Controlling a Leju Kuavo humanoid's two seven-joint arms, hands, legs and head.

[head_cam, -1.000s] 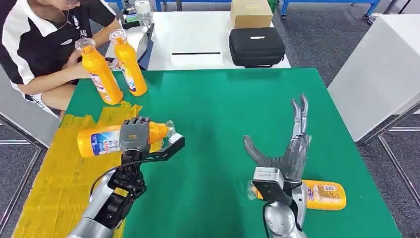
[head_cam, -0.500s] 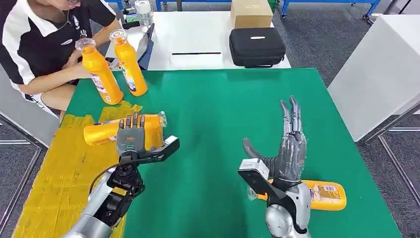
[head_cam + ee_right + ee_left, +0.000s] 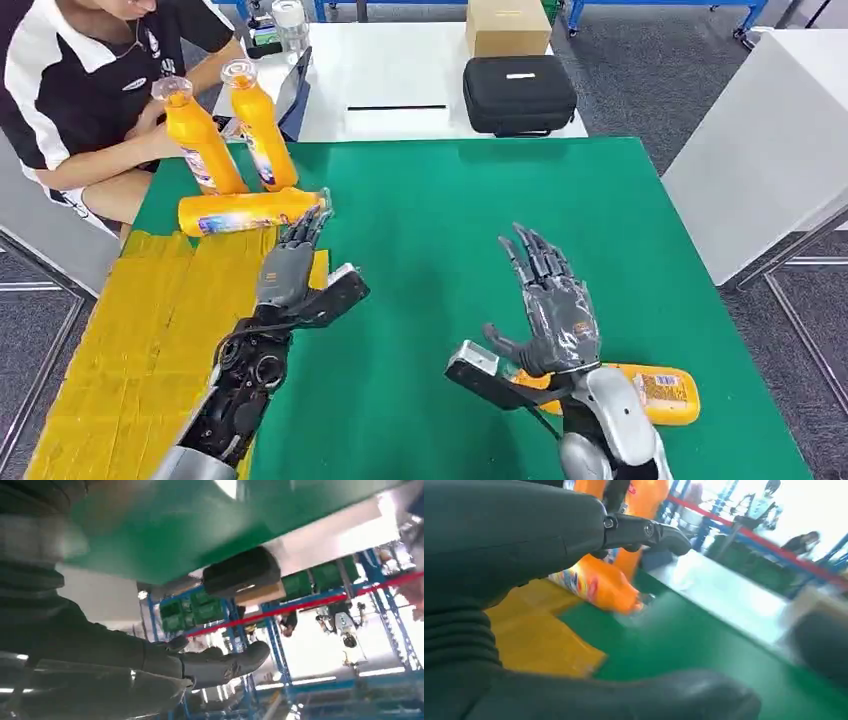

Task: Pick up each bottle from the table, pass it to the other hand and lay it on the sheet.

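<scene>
An orange bottle (image 3: 250,210) lies on its side at the far end of the yellow sheet (image 3: 130,340), cap end toward the green table (image 3: 450,220). My left hand (image 3: 290,265) is open just on its near side, fingers stretched toward the cap end and holding nothing. The left wrist view shows that bottle (image 3: 599,582) beyond my fingers (image 3: 644,530). Two more orange bottles (image 3: 205,150) (image 3: 262,130) stand upright at the far left corner. My right hand (image 3: 550,305) hovers open with its fingers spread. Another bottle (image 3: 655,392) lies near the front right, partly hidden by my right forearm.
A person in a black and white shirt (image 3: 80,90) sits at the far left beside the upright bottles. Beyond the green table, a white table (image 3: 400,70) carries a black case (image 3: 518,92) and a cardboard box (image 3: 505,25). Another white table (image 3: 770,140) stands on the right.
My left hand carried the bottle farther away, let it go on the far end of the sheet and opened. My right hand turned from edge-up to palm-down with fingers spread.
</scene>
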